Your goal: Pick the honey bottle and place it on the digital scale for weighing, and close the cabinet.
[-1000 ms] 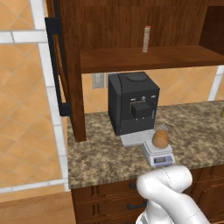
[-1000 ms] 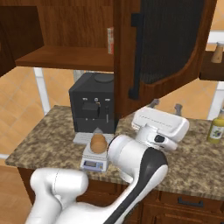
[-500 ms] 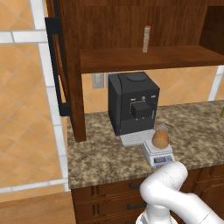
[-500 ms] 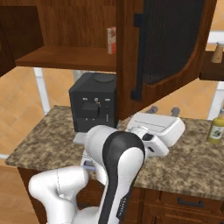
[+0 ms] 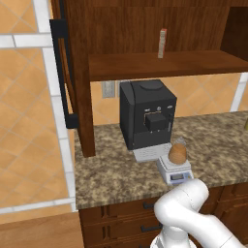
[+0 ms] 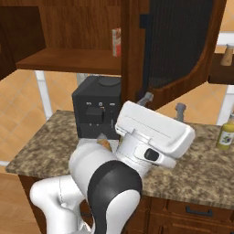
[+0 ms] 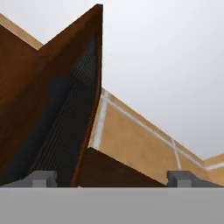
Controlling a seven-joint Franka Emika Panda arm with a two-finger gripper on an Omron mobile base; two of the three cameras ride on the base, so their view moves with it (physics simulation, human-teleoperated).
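honey bottle (image 5: pixel 177 153) sits on digital scale (image 5: pixel 175 170); cabinet (image 6: pixel 176 50) doors open; gripper (image 6: pixel 162 103) fingers spread, empty, below right door; judgement: press a finger flat on the door face, swing slowly with the hinge arc.

The white arm is folded low, its dark elbow joint raised in the foreground of the right base view. The gripper (image 6: pixel 162 102) is pointed upward, its fingers (image 6: pixel 145 98) spread apart with nothing held between them.
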